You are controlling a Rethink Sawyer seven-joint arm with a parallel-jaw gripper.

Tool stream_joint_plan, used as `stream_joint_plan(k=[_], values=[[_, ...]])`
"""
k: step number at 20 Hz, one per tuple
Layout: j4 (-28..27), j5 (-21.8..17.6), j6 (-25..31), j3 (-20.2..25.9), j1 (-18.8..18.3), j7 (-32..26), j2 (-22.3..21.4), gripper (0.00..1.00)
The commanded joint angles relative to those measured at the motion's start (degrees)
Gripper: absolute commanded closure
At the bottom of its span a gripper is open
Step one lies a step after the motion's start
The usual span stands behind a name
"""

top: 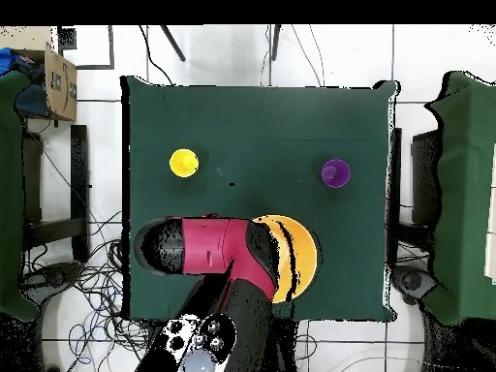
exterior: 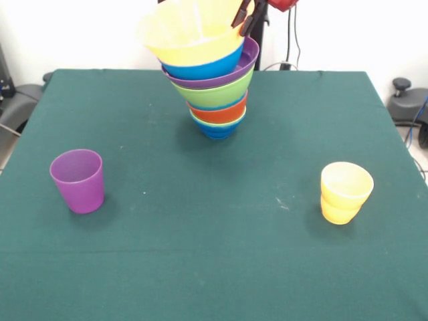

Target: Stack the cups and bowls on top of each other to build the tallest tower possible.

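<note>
The gripper [exterior: 249, 15] is hanging at the right rim of the big yellow bowl [exterior: 194, 33] that tops the tower [exterior: 212, 77]. Its dark fingers are reaching down at the rim and pinching it. In the overhead view the red arm [top: 225, 254] is covering most of the pile, so only the yellow bowl's edge is showing.

Under the yellow bowl, a blue bowl [exterior: 207, 69], the wide purple bowl [exterior: 227, 75], a green one [exterior: 217, 95], a red-orange one [exterior: 221, 112] and a small dark blue one [exterior: 217, 130] are nesting downward. The pile is leaning toward the left in the front view and standing toward the far middle of the green table [exterior: 200, 267].

The purple cup [exterior: 78, 180] and the yellow cup [exterior: 345, 192] are both sitting upright, well apart from the tower and from each other, near the front.

The step in hand looks like seating the top bowl. Next, probably, a slow release and straight lift, then fetching a cup, since a nudge could be tipping the lean over.
</note>
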Motion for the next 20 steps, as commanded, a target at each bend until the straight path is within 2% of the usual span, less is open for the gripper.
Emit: stream_joint_plan(k=[1, 20], values=[[-0.6, -2.6, 3.0, 3.2, 1.0, 3.8, 4.0, 1.00], [-0.6, -2.3, 3.0, 3.1, 1.2, 4.4, 4.0, 1.00]])
